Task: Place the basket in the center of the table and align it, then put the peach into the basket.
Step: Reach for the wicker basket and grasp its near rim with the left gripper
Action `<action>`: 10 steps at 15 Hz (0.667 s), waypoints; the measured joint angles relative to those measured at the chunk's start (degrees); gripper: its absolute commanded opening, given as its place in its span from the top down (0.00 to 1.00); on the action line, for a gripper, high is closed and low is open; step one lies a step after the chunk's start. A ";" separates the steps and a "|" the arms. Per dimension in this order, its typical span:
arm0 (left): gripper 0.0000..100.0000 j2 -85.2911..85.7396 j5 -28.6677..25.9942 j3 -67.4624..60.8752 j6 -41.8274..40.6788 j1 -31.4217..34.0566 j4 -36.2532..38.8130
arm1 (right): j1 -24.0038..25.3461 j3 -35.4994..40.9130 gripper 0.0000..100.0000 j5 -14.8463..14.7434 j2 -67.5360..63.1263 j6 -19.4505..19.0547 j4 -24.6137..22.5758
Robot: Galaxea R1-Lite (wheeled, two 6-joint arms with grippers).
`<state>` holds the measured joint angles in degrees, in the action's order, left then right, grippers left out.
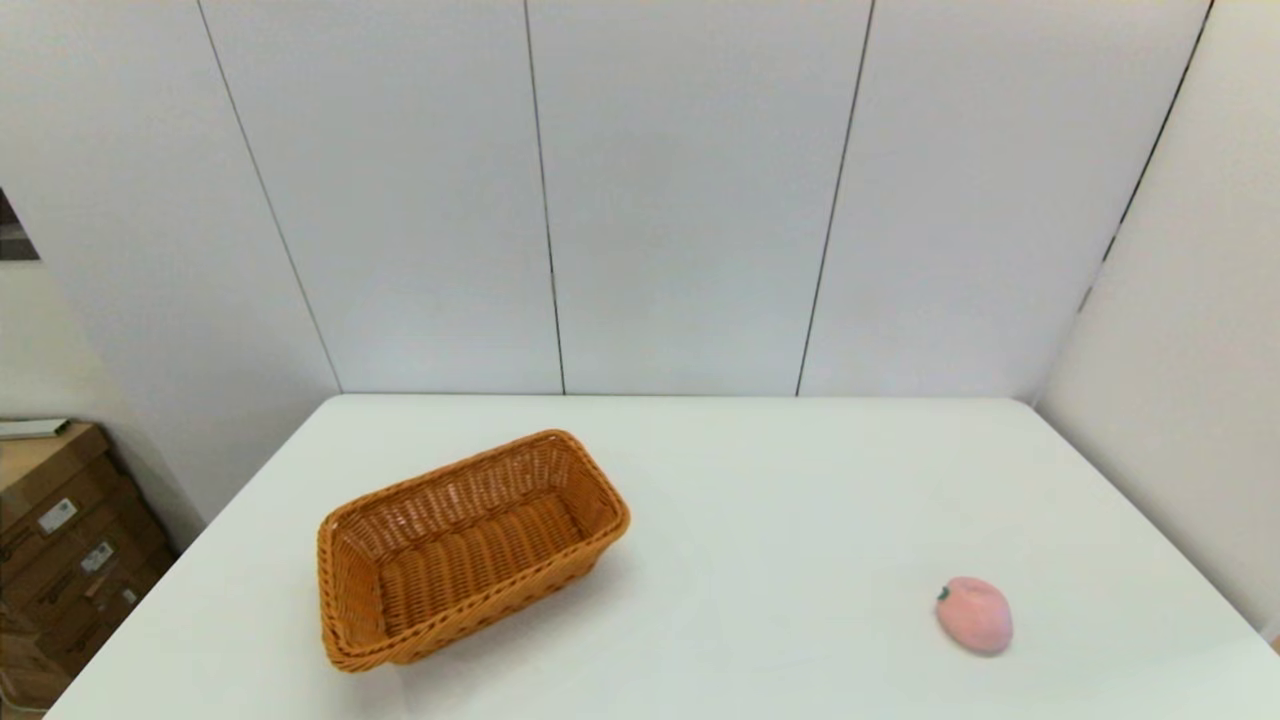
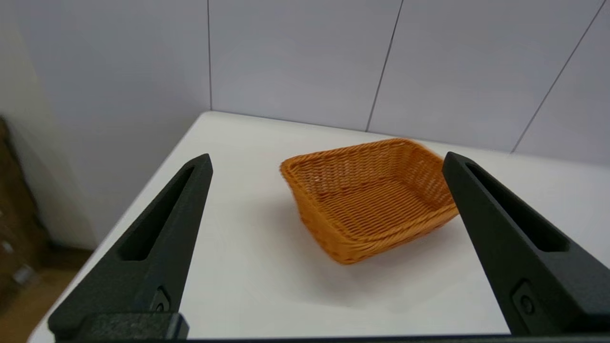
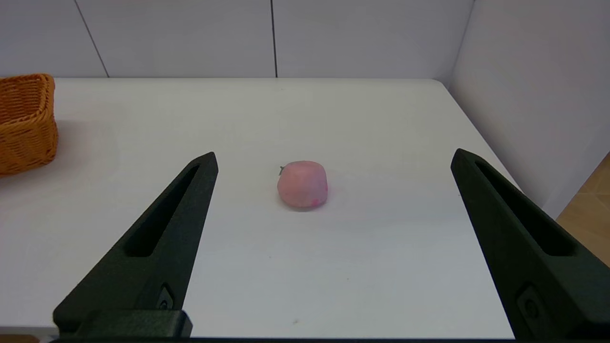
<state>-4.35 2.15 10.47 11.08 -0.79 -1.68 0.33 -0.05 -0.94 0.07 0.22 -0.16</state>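
- Head view: the table (image 1: 760,500) fills the lower half of the frame. The basket (image 1: 470,548) stands on it in the lower left part, turned at an angle, so that its long side runs from the lower left up toward the centre. It has nothing inside. The peach (image 1: 974,614) lies at the lower right of the frame, well apart from the basket, with its small stem spot toward the left. At the left edge of the frame some cardboard boxes (image 1: 60,540) are seen beside the table. No arm appears in this view.
- Left wrist view: the left gripper (image 2: 326,162) is released, its two black fingers (image 2: 157,247) spread wide and holding nothing. The basket (image 2: 369,197) sits in the centre of the frame, between the fingers but farther away, not touching them. It rests on the table (image 2: 238,267) and is seen at an angle.
- Right wrist view: the right gripper (image 3: 333,159) is released too, fingers (image 3: 157,243) wide apart and holding nothing. The peach (image 3: 302,184) lies in the centre of the frame on the table (image 3: 362,267), beyond the fingertips, free of contact. One end of the basket (image 3: 26,121) shows at the left edge of the frame, well apart from the peach.
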 measured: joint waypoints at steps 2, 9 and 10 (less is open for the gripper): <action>0.00 -8.59 0.05 4.57 5.18 -0.02 -1.54 | 0.00 -0.05 0.00 0.04 0.00 -0.24 -0.11; 0.00 -57.28 -0.11 12.59 18.98 -0.02 0.04 | 0.00 -0.02 0.00 0.06 0.00 -0.32 -0.17; 0.00 -64.37 -0.13 13.80 20.66 -0.02 0.91 | -0.02 0.02 0.00 0.04 0.00 -0.29 -0.15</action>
<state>-68.72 2.01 24.27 31.74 -0.82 -0.77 0.30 -0.02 -0.90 0.07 -0.07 -0.30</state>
